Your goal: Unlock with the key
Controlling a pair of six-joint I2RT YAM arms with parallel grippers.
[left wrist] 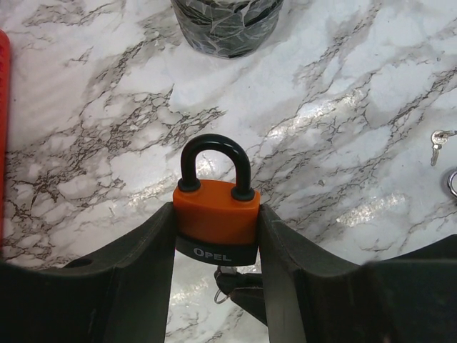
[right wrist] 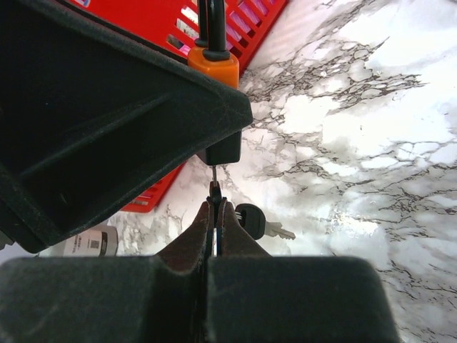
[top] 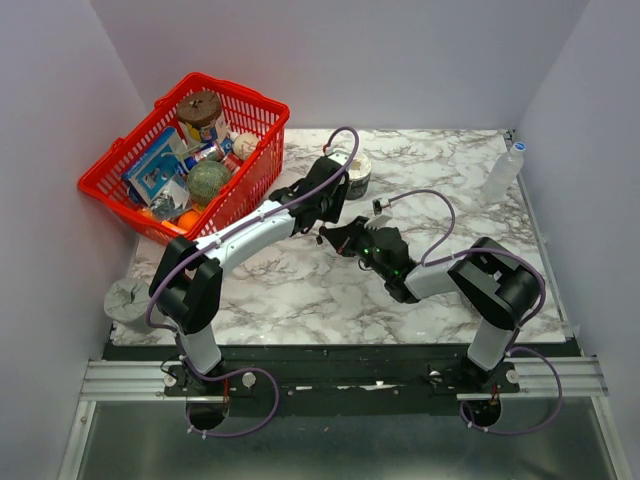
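Over the middle of the worktop (top: 300, 290), my left gripper (left wrist: 218, 223) clamps the orange-and-black padlock (left wrist: 216, 207) by its sides, while my right gripper (right wrist: 214, 209) is pinched tight on the key (right wrist: 214, 184), its thin blade meeting the padlock's black underside, a second key (right wrist: 251, 219) dangling beside.

Robot lab booth, plain walls (top: 400, 60), marble-print table (top: 330, 290)
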